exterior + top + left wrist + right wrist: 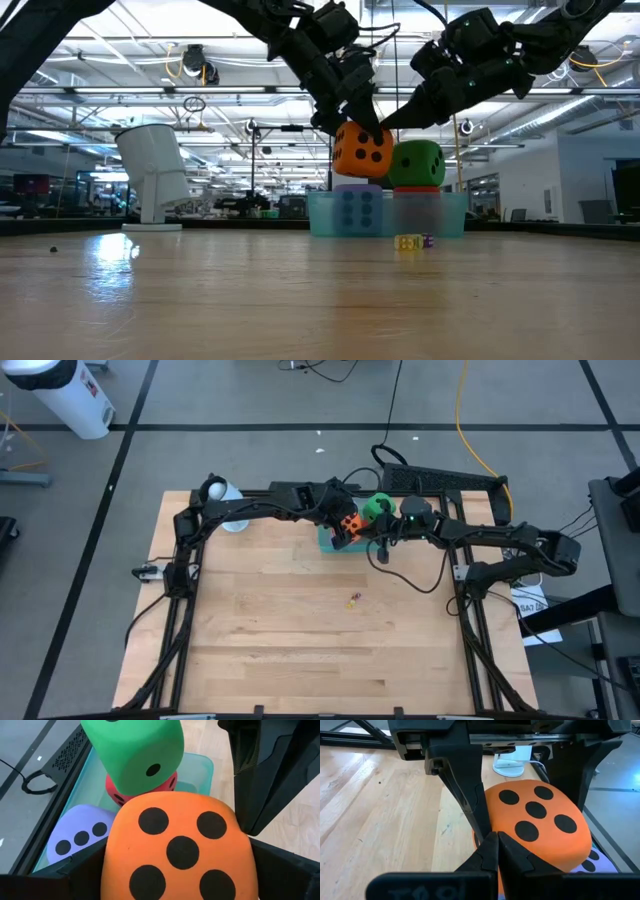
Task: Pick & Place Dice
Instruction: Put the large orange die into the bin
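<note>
High view, overall: two dark arms are meeting at the upper centre of the frame, over the far edge of the wooden table (300,630).
Left gripper (362,128): its fingers are standing wide, one on each side of the orange die (363,152), which is sitting between them above the teal tray (335,225); whether the pads are pressing on it cannot be told.
Right gripper (496,851): its fingers are pressed together with nothing between them; in the right wrist view they are pointing at the orange die, just beside it.
Orange die, position: it is tilted between the left gripper's fingers, just above a purple-blue die (75,837) that is lying in the tray, at centre frame in the low view.
Green die (416,164): it is sitting just right of the orange die in the low view, on top of the red die (116,790).
Red die: only a sliver is showing under the green one in the left wrist view.
White cylinder (155,170): it is standing at the left of the low view, well apart from the tray.
Small coloured object (354,598): it is lying on the table near mid-frame; too small to identify.
</note>
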Action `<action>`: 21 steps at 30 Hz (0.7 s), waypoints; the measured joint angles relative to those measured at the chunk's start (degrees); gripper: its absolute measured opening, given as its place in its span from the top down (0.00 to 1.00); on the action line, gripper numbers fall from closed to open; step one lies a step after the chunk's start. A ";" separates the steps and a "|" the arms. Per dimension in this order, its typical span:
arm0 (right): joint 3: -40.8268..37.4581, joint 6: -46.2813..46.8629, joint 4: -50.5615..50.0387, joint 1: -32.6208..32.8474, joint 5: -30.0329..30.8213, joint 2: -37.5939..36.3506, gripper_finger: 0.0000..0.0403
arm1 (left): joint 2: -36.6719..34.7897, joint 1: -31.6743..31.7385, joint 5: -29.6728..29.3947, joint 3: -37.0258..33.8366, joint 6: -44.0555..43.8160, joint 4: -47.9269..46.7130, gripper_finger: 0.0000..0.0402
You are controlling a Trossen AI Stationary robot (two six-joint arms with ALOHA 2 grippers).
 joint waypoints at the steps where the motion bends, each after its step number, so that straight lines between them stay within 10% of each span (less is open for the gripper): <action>1: -0.02 0.08 0.02 0.00 0.00 0.04 1.00 | 0.00 0.00 -0.02 0.00 0.00 0.02 0.00; 21: -0.21 0.51 5.15 0.19 0.22 -0.75 1.00 | -0.09 0.16 -3.01 0.34 0.41 -1.17 0.01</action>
